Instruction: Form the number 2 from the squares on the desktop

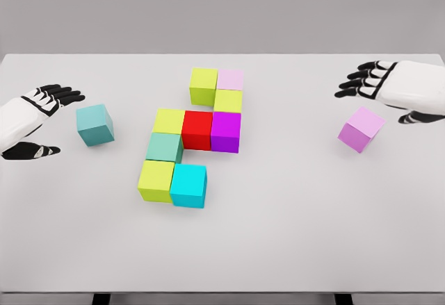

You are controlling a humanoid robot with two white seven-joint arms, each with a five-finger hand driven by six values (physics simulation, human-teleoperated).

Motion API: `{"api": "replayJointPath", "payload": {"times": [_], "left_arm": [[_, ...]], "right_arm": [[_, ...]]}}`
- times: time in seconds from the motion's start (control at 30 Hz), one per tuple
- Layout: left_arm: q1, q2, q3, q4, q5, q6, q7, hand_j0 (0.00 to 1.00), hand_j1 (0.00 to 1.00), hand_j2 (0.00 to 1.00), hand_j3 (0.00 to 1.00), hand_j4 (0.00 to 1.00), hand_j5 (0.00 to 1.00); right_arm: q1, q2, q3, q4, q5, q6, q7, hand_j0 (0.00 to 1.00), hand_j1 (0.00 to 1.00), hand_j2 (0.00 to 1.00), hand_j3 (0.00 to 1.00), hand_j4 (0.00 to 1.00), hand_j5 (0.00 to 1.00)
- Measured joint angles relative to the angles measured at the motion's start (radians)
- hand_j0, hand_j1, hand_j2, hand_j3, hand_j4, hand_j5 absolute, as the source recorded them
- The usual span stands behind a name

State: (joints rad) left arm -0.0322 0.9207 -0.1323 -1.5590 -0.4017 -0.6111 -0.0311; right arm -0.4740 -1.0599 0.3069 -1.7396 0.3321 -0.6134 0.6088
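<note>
Near the counter's [222, 249] middle nine cubes [197, 130] form an unfinished 2, while loose teal [94, 124] and pink [361, 129] cubes wait toward its side edges beside the released, empty left [38, 121] and right [396, 89] hands, probably for completing it.

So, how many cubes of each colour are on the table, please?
Yellow-green cubes: 4
Teal cubes: 2
Pale pink cubes: 2
Red cube: 1
Purple cube: 1
Cyan cube: 1
Total: 11
</note>
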Motion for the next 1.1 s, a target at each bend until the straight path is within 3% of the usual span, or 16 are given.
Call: {"api": "replayJointPath", "payload": {"times": [0.2, 0.33, 0.4, 0.5, 0.6, 0.67, 0.8, 1.03, 1.1], "left_arm": [[-0.012, -0.017, 0.002, -0.008, 0.006, 0.000, 0.000, 1.00, 1.00, 1.00, 1.00, 1.00, 1.00], [-0.009, -0.022, -0.002, -0.097, 0.078, 0.004, -0.008, 1.00, 1.00, 1.00, 1.00, 1.00, 1.00], [-0.021, -0.004, -0.002, -0.145, 0.145, 0.120, -0.077, 1.00, 1.00, 1.00, 1.00, 1.00, 1.00], [-0.106, 0.028, -0.006, -0.183, 0.237, 0.393, -0.246, 1.00, 1.00, 1.00, 1.00, 1.00, 1.00], [-0.195, 0.035, -0.035, -0.198, 0.278, 0.684, -0.448, 1.00, 1.00, 1.00, 1.00, 1.00, 1.00], [-0.198, 0.036, -0.076, -0.202, 0.295, 0.810, -0.512, 1.00, 1.00, 1.00, 1.00, 1.00, 1.00], [-0.221, 0.040, -0.158, -0.205, 0.337, 0.908, -0.562, 1.00, 1.00, 1.00, 1.00, 1.00, 1.00], [-0.317, 0.032, -0.192, -0.205, 0.341, 1.008, -0.578, 1.00, 1.00, 1.00, 1.00, 1.00, 1.00], [-0.385, 0.012, -0.219, -0.204, 0.315, 1.067, -0.579, 0.99, 0.99, 0.99, 0.99, 0.99, 0.99]], "right_arm": [[-0.017, 0.045, 0.009, -0.007, -0.011, 0.000, 0.002, 1.00, 1.00, 1.00, 1.00, 1.00, 1.00], [-0.012, 0.048, 0.049, 0.020, -0.009, 0.000, 0.002, 1.00, 1.00, 1.00, 1.00, 1.00, 1.00], [-0.005, 0.032, 0.058, 0.040, -0.006, 0.000, 0.002, 1.00, 1.00, 1.00, 1.00, 1.00, 1.00], [-0.018, 0.028, 0.059, 0.046, -0.003, 0.000, 0.003, 1.00, 1.00, 1.00, 1.00, 1.00, 1.00], [-0.018, 0.028, 0.066, 0.053, 0.007, 0.000, 0.002, 1.00, 1.00, 1.00, 1.00, 1.00, 1.00], [-0.025, 0.033, 0.075, 0.082, 0.018, 0.000, 0.002, 1.00, 1.00, 1.00, 1.00, 1.00, 1.00], [-0.040, 0.056, 0.097, 0.145, 0.087, 0.000, 0.002, 1.00, 1.00, 1.00, 1.00, 1.00, 1.00], [-0.087, 0.096, 0.159, 0.204, 0.175, 0.000, 0.002, 1.00, 1.00, 1.00, 1.00, 1.00, 1.00], [-0.095, 0.105, 0.177, 0.219, 0.193, 0.000, 0.002, 1.00, 1.00, 1.00, 1.00, 1.00, 1.00]]}}
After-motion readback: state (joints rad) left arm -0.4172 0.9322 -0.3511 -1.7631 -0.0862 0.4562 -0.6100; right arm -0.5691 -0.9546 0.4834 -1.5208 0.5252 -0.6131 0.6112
